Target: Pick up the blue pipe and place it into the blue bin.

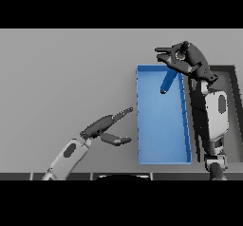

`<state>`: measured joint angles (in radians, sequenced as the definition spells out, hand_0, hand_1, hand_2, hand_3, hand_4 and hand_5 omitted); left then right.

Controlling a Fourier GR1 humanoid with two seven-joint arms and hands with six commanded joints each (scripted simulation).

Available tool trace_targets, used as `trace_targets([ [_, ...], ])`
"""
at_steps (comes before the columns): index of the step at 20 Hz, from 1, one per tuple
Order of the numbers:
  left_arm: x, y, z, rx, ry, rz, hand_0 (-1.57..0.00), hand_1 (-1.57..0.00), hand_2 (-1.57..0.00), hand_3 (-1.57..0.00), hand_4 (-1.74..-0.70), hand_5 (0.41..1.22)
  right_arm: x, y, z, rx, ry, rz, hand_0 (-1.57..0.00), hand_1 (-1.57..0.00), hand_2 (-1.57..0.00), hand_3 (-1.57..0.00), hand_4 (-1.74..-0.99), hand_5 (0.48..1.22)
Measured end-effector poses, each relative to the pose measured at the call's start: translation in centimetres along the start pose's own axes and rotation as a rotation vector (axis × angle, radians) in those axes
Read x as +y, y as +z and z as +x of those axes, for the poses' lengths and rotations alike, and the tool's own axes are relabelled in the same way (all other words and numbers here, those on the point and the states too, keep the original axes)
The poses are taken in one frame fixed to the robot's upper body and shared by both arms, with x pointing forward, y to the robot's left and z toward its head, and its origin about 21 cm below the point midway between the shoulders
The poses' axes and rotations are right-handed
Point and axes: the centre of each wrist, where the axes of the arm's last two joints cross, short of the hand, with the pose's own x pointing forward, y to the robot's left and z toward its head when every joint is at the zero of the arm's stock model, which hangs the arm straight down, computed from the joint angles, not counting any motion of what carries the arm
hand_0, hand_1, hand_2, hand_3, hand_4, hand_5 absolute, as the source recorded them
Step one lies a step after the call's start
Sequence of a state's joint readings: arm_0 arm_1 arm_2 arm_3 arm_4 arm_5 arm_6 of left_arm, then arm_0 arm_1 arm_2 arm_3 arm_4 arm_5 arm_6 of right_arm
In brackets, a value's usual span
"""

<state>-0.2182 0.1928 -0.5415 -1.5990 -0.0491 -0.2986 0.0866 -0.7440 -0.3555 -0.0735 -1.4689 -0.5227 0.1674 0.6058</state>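
Right hand [186, 59] sits in the upper right of the frame, over the far end of the bin [161, 146]. Its fingers are curled, and the pipe [166, 81] hangs from under them, slanting down and to the left. I cannot see the contact itself, but I read it as a pinch on the pipe's upper end. The pipe's lower end shows against the bin's blue floor near the far wall; whether it touches the floor I cannot tell.

Step in hand, as I judge it: the placing. Pick-up looks done and the pipe is partly above the bin's opening.

The next move calls for bringing the pipe back toward the near side, fully over the bin, before letting the fingers go so the pipe falls inside, perhaps after lowering a little. The pipe lies close to the bin's right wall, so I would watch that it does not tip out over it.

Left hand [105, 127] is at lower centre-left above the table [61, 78], fingers straight and spread, just left of the bin, holding nothing.

A dark tray [232, 106] lies at the right edge, partly behind the right arm.
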Motion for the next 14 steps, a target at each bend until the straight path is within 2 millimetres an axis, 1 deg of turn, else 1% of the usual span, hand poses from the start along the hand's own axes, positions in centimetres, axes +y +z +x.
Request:
trace_targets([
  [1,0.0,-0.3,0.3,-0.001,0.0,-0.003,0.0,0.0,0.0,0.0,-0.89,0.473,0.0,0.2,-1.4,0.036,-0.01,-0.021,-1.57,-1.57,-1.57,-1.57,-1.741,1.12],
  [2,0.1,-0.3,0.3,-0.003,-0.001,-0.004,0.0,0.0,0.0,0.0,-0.89,0.47,-0.4,0.6,-2.9,0.075,-0.028,-0.048,-1.57,-1.57,-1.57,-1.57,-1.741,1.12],
  [4,-0.4,-0.7,0.6,-0.022,-0.006,-0.006,0.0,0.0,0.0,0.0,-0.88,0.464,-0.7,1.0,-5.6,0.174,-0.054,-0.085,-1.57,-1.57,-1.57,-1.57,-1.741,1.12],
  [5,-0.4,-0.6,0.4,-0.017,-0.01,-0.004,0.0,0.0,0.0,0.0,-0.88,0.463,-0.9,1.7,-6.6,0.22,-0.05,-0.096,-1.57,-1.57,-1.57,-1.57,-1.741,1.122],
  [6,-0.2,-0.7,0.2,-0.002,-0.011,-0.004,0.0,0.0,0.0,0.0,-0.88,0.463,-0.8,2.1,-8.0,0.276,-0.056,-0.102,-1.57,-1.57,-1.57,-1.57,-1.694,1.124],
  [8,-0.5,-0.2,0.0,-0.008,0.003,-0.002,0.0,0.0,0.0,0.0,-0.88,0.462,-0.7,2.7,-9.6,0.359,-0.058,-0.105,-1.57,-1.57,-1.57,-1.57,-1.622,1.121],
  [9,-0.7,-0.3,-0.1,-0.006,0.006,-0.003,0.0,0.0,0.0,0.0,-0.88,0.46,-0.6,3.0,-10.5,0.401,-0.05,-0.096,-1.57,-1.57,-1.57,-1.57,-1.591,1.114],
  [10,-0.5,-0.3,0.0,-0.007,0.006,0.001,0.0,0.0,0.0,0.0,-0.89,0.457,-0.6,3.2,-11.4,0.45,-0.036,-0.098,-1.57,-1.57,-1.57,-1.33,-1.599,1.11],
  [11,-0.5,-0.3,0.0,-0.012,0.002,0.0,0.0,0.0,0.0,0.0,-0.89,0.455,-0.8,3.3,-12.1,0.493,-0.026,-0.101,-1.56,-1.46,-1.39,-1.12,-1.547,1.133],
  [12,-0.5,-0.5,0.2,-0.006,0.001,-0.005,0.0,0.0,0.0,0.0,-0.89,0.453,-0.7,3.2,-12.9,0.545,-0.047,-0.129,-1.31,-1.17,-1.11,-0.9,-1.503,1.15],
  [13,-0.4,-0.4,0.4,-0.013,0.002,-0.008,0.0,0.0,0.0,0.0,-0.89,0.454,-0.6,2.8,-13.1,0.573,-0.075,-0.143,-1.04,-0.93,-0.89,-0.72,-1.455,1.164],
  [14,-0.2,-0.6,0.4,0.0,0.0,-0.002,0.0,0.0,0.0,0.0,-0.89,0.453,-0.7,2.7,-13.1,0.6,-0.087,-0.153,-0.84,-0.75,-0.71,-0.57,-1.392,1.176],
])
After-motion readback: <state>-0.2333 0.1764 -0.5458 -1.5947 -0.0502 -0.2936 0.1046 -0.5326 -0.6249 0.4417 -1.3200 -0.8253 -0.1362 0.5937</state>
